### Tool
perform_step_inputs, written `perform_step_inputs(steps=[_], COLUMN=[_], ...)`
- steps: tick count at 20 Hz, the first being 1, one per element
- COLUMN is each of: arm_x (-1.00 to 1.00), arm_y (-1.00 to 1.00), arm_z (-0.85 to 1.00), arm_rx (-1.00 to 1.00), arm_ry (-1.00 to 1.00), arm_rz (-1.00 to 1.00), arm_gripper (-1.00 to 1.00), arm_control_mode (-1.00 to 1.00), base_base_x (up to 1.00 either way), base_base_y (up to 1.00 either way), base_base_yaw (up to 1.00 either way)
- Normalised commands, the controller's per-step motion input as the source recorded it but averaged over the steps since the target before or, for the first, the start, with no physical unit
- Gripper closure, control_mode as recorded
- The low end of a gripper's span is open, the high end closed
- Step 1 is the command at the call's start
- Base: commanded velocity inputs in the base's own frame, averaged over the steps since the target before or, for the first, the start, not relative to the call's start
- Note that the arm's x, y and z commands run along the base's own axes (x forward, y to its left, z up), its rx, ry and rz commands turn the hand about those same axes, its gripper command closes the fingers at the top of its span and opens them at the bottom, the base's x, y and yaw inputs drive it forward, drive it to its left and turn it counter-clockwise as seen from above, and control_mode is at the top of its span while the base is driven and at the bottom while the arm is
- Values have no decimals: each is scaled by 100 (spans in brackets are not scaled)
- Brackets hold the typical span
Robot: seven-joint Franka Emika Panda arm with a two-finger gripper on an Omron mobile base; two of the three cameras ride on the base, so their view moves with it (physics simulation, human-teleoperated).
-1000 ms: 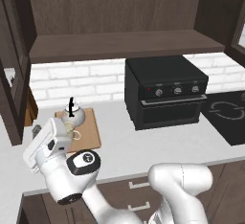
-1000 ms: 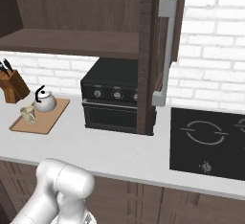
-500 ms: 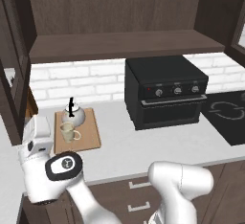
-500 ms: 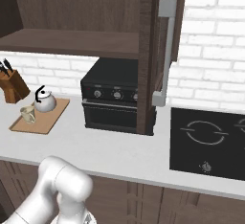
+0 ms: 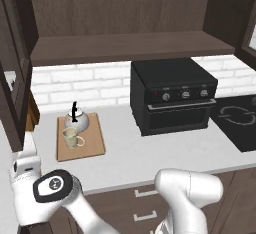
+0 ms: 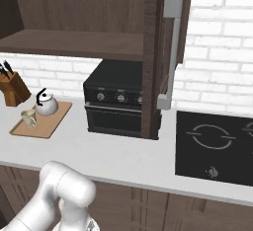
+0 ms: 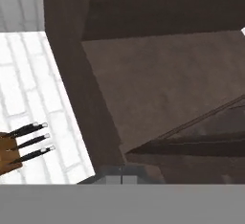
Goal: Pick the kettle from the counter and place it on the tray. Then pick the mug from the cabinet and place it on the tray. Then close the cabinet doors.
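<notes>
claw: clenched shut, nothing in it; sits low at the bench's left end, pointing up at the cabinet (image 7: 158,98) underside
kettle (image 5: 76,121): on tray (image 5: 95,143), back part, up & to the right of the claw; upright, black handle up
mug (image 5: 71,138): also on tray, just in front of kettle, nearer the claw; handle to the side
tray: flat on bench (image 5: 125,153), right of claw; claw well apart from it
cabinet: above claw, open; inner shelf (image 5: 125,48) bare wood
cabinet doors: left door (image 5: 12,63) swung out, right above the claw; right door (image 6: 165,52) swung out w/ silver bar handle (image 6: 170,52), far from claw
knife block (image 7: 7,153): w/ black knife handles, near claw in hand view; behind tray by wall in right base view
oven (image 5: 172,95): black, on bench, beyond tray from claw
hob (image 6: 217,146): black, farthest from claw
</notes>
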Motion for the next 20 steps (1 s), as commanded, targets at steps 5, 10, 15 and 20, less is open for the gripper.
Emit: perform_step_inputs(steps=[5, 10, 15, 20], arm_x=[0, 3, 11, 12], arm_y=[7, 26, 67, 56], arm_z=[8, 18, 0, 0], arm_rx=[-13, -1, -2, -3], arm_ry=[-25, -12, -13, -10], arm_rz=[-12, -15, -18, -24], arm_gripper=[100, 100, 100, 100], arm_control_mode=[-100, -100, -100, -100], base_base_x=[0, 0, 0, 0], base_base_y=[0, 0, 0, 0], base_base_yaw=[0, 0, 0, 0])
